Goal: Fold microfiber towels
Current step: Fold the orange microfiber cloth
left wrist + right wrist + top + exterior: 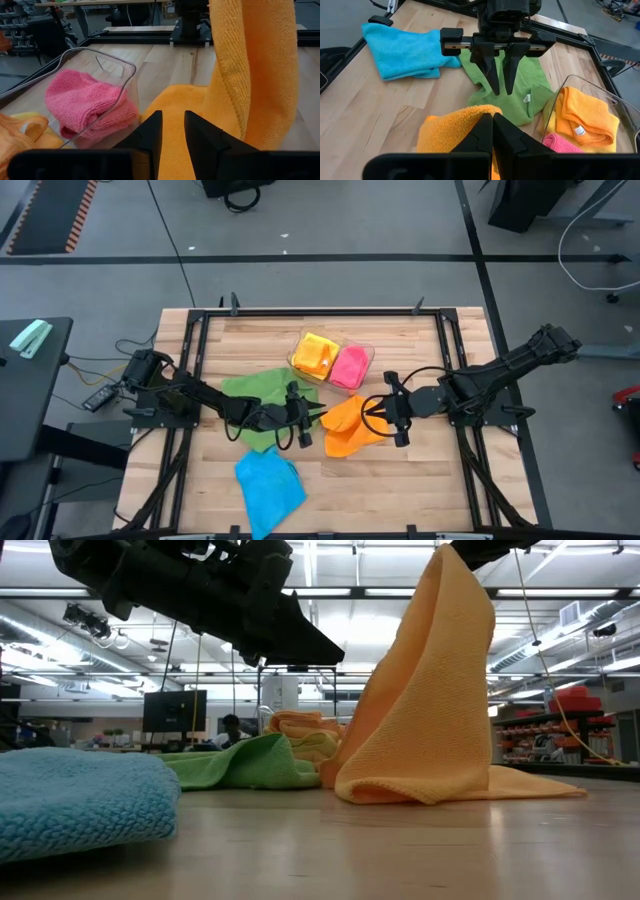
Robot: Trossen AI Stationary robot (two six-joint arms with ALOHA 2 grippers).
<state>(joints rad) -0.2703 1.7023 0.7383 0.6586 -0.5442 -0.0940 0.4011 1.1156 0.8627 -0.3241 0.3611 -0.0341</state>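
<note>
The orange towel (349, 427), nubby microfiber, lies partly on the wooden table (420, 480) just beside the clear plastic tray (368, 356), one corner pulled up into a soft draped peak. The right gripper (492, 131) pinches that corner, fingers closed on it. The left gripper (501, 75) hovers just beside, fingers narrowly parted, holding nothing.

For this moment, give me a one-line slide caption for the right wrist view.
Right gripper pinches the orange microfiber towel; left gripper hangs narrowly open over the green microfiber towel.
</note>
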